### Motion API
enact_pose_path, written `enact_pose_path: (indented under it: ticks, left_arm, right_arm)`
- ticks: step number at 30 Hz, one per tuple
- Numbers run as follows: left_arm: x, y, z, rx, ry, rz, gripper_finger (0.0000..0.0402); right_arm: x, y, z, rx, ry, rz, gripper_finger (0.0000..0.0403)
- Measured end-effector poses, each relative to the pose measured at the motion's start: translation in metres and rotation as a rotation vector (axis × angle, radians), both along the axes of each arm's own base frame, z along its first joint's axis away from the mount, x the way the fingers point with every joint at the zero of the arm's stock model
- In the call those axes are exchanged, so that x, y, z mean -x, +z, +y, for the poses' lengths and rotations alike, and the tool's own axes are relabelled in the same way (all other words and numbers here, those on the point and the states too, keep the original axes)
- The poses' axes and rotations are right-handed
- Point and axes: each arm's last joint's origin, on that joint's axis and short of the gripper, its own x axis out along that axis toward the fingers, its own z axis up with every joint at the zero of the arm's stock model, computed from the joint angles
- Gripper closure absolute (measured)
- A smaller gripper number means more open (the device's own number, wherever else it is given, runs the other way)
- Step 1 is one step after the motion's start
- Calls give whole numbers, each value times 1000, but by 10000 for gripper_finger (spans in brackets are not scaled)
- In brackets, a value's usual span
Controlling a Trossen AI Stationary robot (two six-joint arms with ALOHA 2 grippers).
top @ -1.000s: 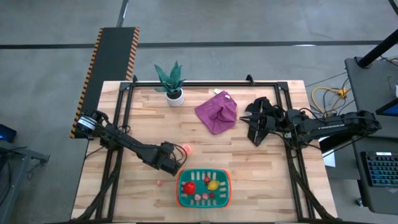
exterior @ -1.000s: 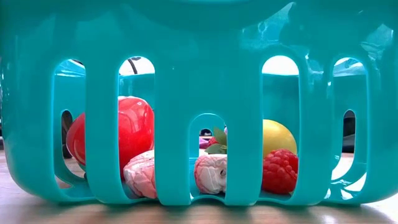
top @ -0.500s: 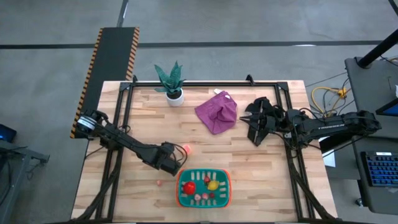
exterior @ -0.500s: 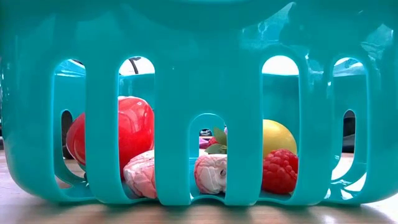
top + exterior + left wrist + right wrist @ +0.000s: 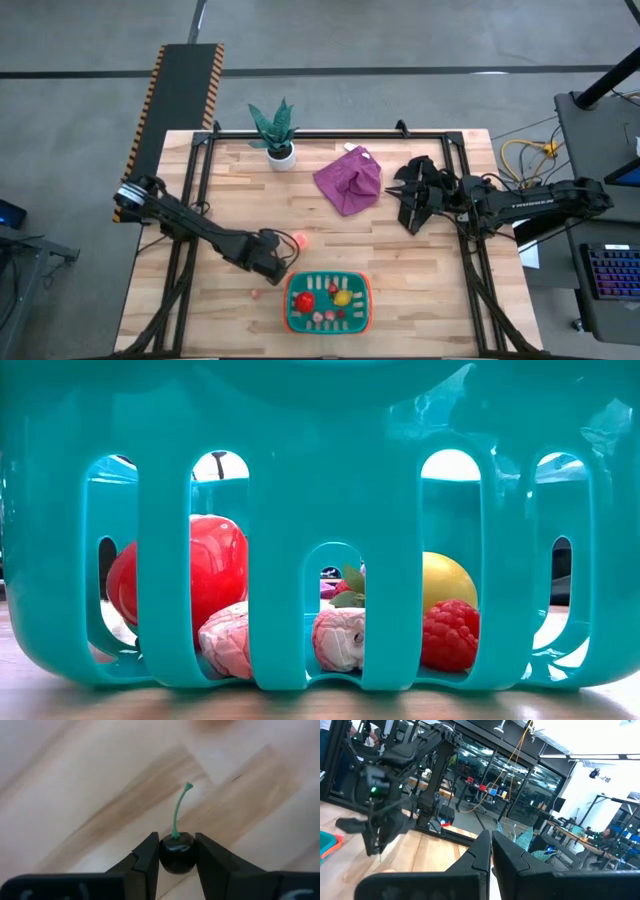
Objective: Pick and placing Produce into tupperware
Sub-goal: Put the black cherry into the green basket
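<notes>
In the left wrist view my left gripper is shut on a dark cherry with a green stem. From above, that gripper sits just left of a peach-orange piece and beyond the teal tupperware. Through the tupperware's slotted wall I see a red piece, a yellow one, a raspberry and pink-white pieces lying on its bottom. A tiny pink piece lies on the table. My right gripper waits shut at the table's right. My left gripper pinches the dark cherry by its round body between the two fingers, one on each side. The green stem sticks out past the fingertips. I cannot tell whether the cherry rests on the wood or is lifted clear.
A purple cloth lies crumpled at the table's far middle, and a green potted plant stands near the far edge. Bare wood shows to the right of the tupperware.
My left arm has shifted slightly toward the table's left edge. Its gripper stays beside the peach-orange piece. The pieces in the tupperware have not moved.
</notes>
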Motion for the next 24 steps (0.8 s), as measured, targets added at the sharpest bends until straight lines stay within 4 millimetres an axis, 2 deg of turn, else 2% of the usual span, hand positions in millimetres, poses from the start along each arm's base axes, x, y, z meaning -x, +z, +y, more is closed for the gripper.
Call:
enact_pose_path:
  ticks: [5,12,19,22,24]
  left_arm:
    - [6,19,5,-31,2,-70,316]
    - [10,54,9,-85,-59,-285,316]
    - [-9,94,2,-100,-227,-688,315]
    - [-20,101,-5,-76,-310,-812,315]
    - [-27,97,-9,-49,-352,-830,315]
  right_arm:
    - [0,0,0,0,0,-1,394]
    - [0,0,0,0,0,-1,394]
    - [0,0,0,0,0,-3,394]
    - [0,0,0,0,0,-2,394]
    - [0,0,0,0,0,-3,394]
